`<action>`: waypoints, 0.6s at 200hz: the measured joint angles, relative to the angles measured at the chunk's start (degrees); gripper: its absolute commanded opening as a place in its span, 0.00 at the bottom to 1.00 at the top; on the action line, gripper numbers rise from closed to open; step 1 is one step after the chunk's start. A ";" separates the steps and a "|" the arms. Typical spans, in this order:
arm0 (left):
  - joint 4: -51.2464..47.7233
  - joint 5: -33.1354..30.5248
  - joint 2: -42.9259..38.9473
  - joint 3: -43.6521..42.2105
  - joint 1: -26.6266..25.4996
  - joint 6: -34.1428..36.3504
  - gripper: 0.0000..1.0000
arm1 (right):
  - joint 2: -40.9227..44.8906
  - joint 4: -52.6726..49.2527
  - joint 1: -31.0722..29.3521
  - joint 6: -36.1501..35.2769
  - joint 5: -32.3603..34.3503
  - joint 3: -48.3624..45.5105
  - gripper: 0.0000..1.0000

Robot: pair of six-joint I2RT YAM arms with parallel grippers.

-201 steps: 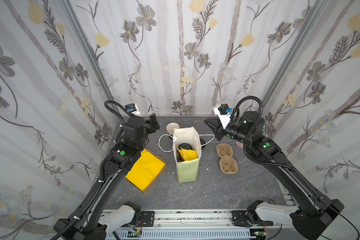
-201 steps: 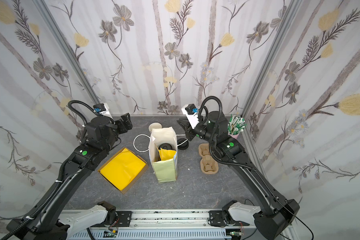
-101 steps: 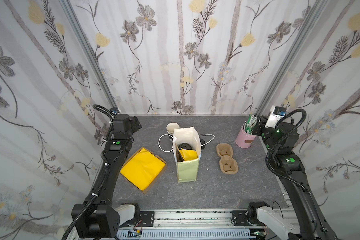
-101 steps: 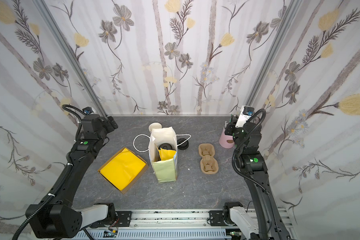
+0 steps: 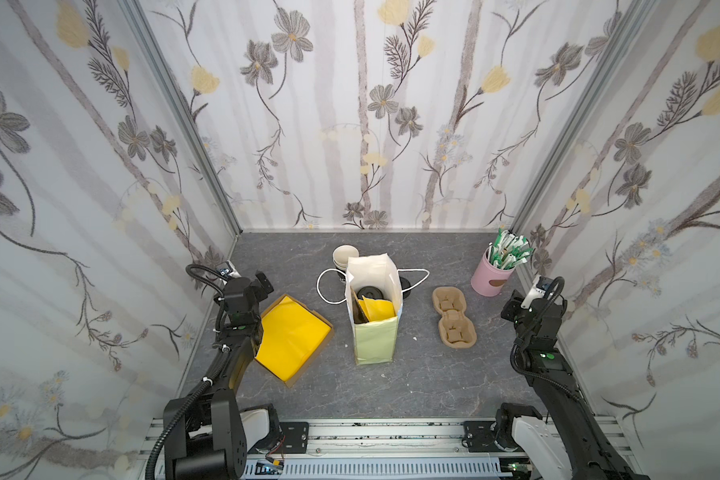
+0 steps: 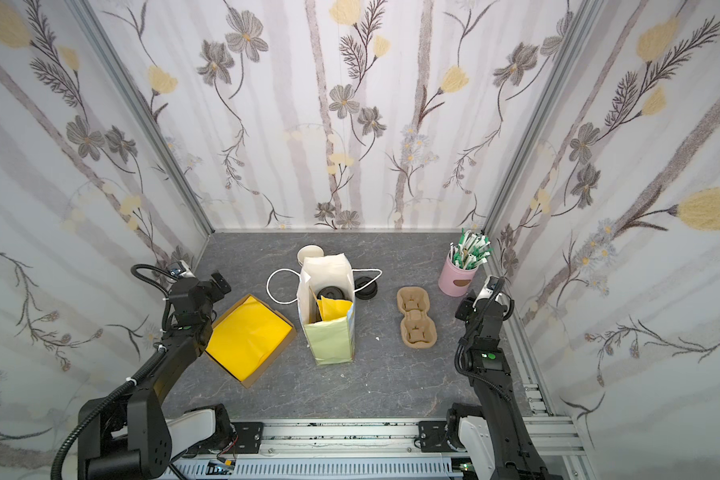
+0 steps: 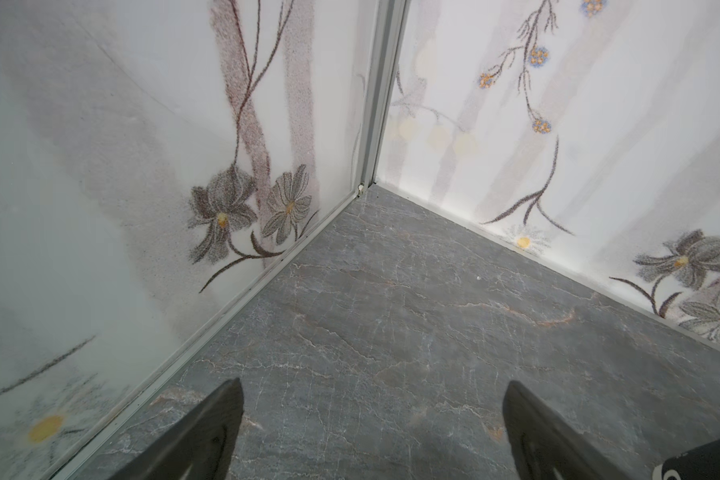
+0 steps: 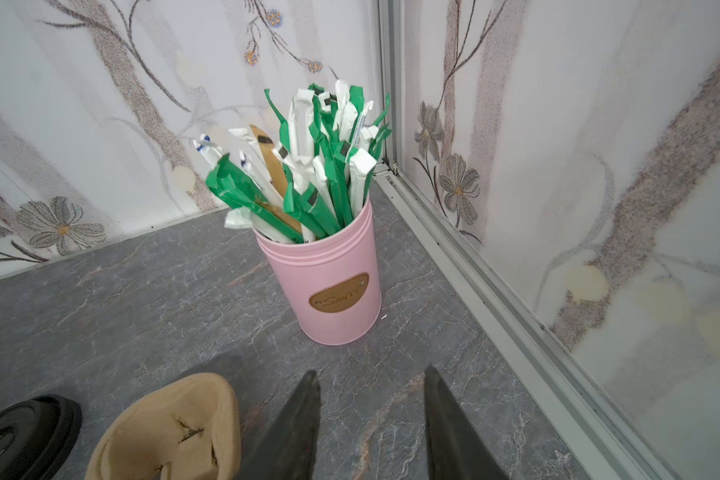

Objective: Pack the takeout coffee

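The takeout coffee (image 5: 370, 292) stands inside the pale green paper bag (image 5: 375, 338) at mid-table. Only its black domed lid (image 6: 331, 291) shows in both top views, beside a sheet of yellow paper; the bag's walls hide the cup body. My left gripper (image 5: 262, 282) hangs by the left wall, far from the bag. It is wide open over bare table in the left wrist view (image 7: 373, 390). My right gripper (image 5: 512, 307) is by the right wall, open and empty (image 8: 371, 378), pointing at the pink tin.
A stack of lidless cups (image 5: 345, 255) and a spare black lid (image 5: 406, 286) sit behind the bag. A tan cup carrier (image 5: 453, 316) lies to its right, near a pink tin of wrapped sticks (image 8: 329, 286). A box of yellow paper (image 5: 292, 336) lies to the left.
Both arms have pulled back from the bag to the side walls and come lower. The right gripper's jaws have spread apart, and the left gripper's have spread a little wider.
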State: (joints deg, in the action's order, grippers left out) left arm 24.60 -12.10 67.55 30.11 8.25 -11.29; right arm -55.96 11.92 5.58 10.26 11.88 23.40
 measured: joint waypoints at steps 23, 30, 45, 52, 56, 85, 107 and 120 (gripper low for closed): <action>5.92 1.70 -0.11 -5.99 0.00 1.49 1.00 | -1.07 7.23 0.22 -0.17 -1.38 -4.74 0.55; 7.32 1.88 -0.22 -7.34 0.00 2.27 1.00 | -1.27 9.60 0.22 -0.33 -1.70 -6.25 0.56; 10.19 3.26 -0.46 -9.53 0.00 2.56 1.00 | -1.40 14.29 0.22 -0.52 -2.73 -9.44 0.63; 11.69 3.61 -0.55 -10.51 0.00 2.93 1.00 | -1.44 16.70 0.22 -0.50 -2.80 -10.86 0.64; 12.55 3.96 -0.61 -11.10 0.00 3.26 1.00 | -1.51 18.16 0.22 -0.52 -2.80 -11.67 0.64; 18.27 7.93 -0.74 -15.37 0.04 3.80 1.00 | -2.54 28.06 0.22 -0.90 -3.87 -16.63 0.66; 23.61 9.90 -0.57 -18.73 0.04 3.80 1.00 | -4.09 36.30 0.22 -1.01 -5.27 -20.28 0.66; 26.67 11.15 0.17 -20.35 0.04 3.74 1.00 | -5.42 40.09 0.22 -1.36 -6.32 -21.03 0.66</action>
State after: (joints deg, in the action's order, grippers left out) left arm 51.27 -0.95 67.72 9.76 8.29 -7.55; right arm -61.39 52.01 5.80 8.91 5.56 2.37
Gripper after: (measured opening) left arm 0.998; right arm 0.661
